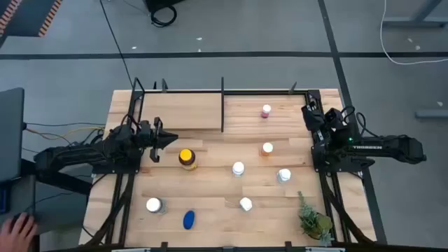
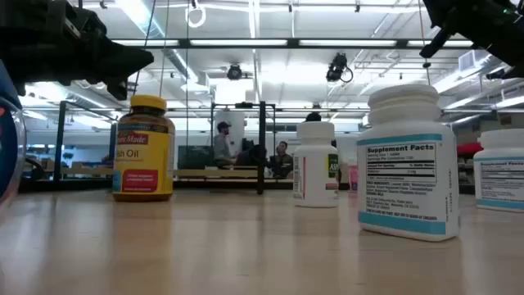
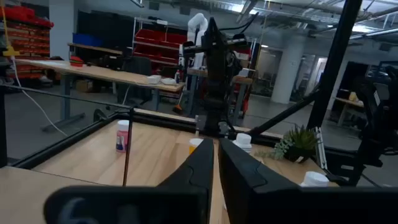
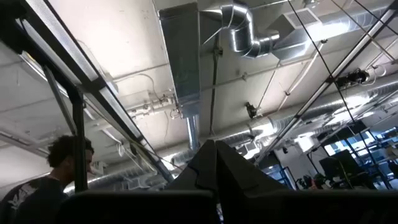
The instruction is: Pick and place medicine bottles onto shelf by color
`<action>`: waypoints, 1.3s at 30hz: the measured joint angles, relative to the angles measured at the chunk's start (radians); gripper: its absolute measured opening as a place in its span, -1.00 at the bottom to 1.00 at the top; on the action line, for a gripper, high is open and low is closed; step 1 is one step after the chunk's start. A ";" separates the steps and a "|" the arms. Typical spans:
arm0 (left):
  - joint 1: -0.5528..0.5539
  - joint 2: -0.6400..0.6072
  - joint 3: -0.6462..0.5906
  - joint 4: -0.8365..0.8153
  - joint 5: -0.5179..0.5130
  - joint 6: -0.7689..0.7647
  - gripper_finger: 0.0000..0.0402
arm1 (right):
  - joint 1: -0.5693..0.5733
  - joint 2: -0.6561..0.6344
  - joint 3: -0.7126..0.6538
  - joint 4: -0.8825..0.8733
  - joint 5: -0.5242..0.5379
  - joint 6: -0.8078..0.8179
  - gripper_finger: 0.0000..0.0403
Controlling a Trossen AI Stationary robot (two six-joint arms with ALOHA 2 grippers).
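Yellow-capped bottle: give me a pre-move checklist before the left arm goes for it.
1. Yellow-capped bottle upright on the table: ok.
2. Left tool empty, fingers together: ok, but it must open before grasping.
3. Path from left tool to bottle free of other bottles: ok.
4. Right tool away from that bottle, at the shelf's right end: ok.
5. Left shelf bay free to receive it; the pink bottle stands in the right bay: ok.
6. Bottle's weight or fill: cannot tell.
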 joint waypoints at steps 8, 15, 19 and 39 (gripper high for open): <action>0.000 0.000 0.000 0.000 0.000 0.000 -0.84 | 0.000 0.000 0.000 0.000 0.000 0.000 -0.97; 0.000 0.000 0.000 0.000 0.000 0.000 -0.87 | 0.000 0.000 0.000 0.000 0.000 0.000 -0.97; 0.000 0.000 0.000 0.000 0.000 0.000 -0.85 | 0.000 0.000 0.000 0.000 0.000 0.000 -0.97; 0.000 0.000 0.000 0.000 0.000 0.000 -0.84 | 0.000 0.000 0.000 0.000 0.000 0.000 -0.97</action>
